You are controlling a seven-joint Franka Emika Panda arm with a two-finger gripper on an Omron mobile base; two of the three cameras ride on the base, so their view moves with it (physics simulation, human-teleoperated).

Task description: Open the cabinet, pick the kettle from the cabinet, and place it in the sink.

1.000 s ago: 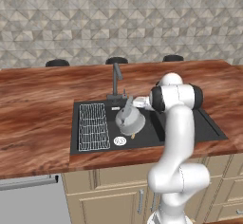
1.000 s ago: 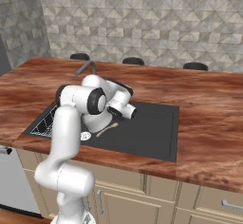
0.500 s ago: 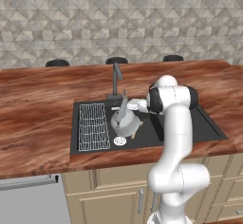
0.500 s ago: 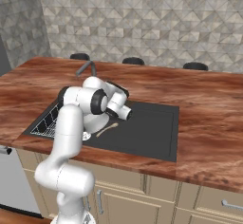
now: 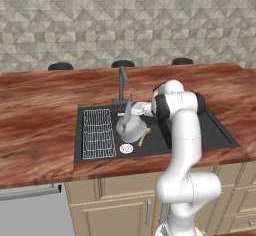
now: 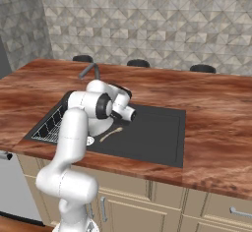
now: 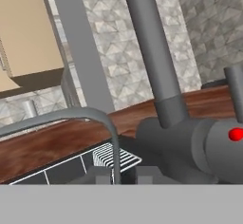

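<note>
We log the desk [image 5: 40, 125] as reddish-brown wood grain, backed by a grey geometric tiled wall [image 5: 125, 25]; three dark round fittings sit along its far edge. The black sink [image 5: 210, 130] is recessed in it, wire rack [image 5: 97, 140] at its 9 o'clock end. The kettle [image 5: 131, 128] sits in the basin just beside the rack, below the faucet [image 5: 121, 82]. The pincer [image 5: 131, 109] is clamped on the kettle's arched handle. A wooden spoon [image 6: 111, 134] lies at the kettle's 3 o'clock.

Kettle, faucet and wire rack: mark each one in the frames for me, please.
kettle [image 5: 131, 128], left base view, on its rounded silver body in the basin.
faucet [image 5: 121, 83], left base view, on the upright dark stem behind the basin.
wire rack [image 5: 97, 140], left base view, on the grid's middle.
</note>
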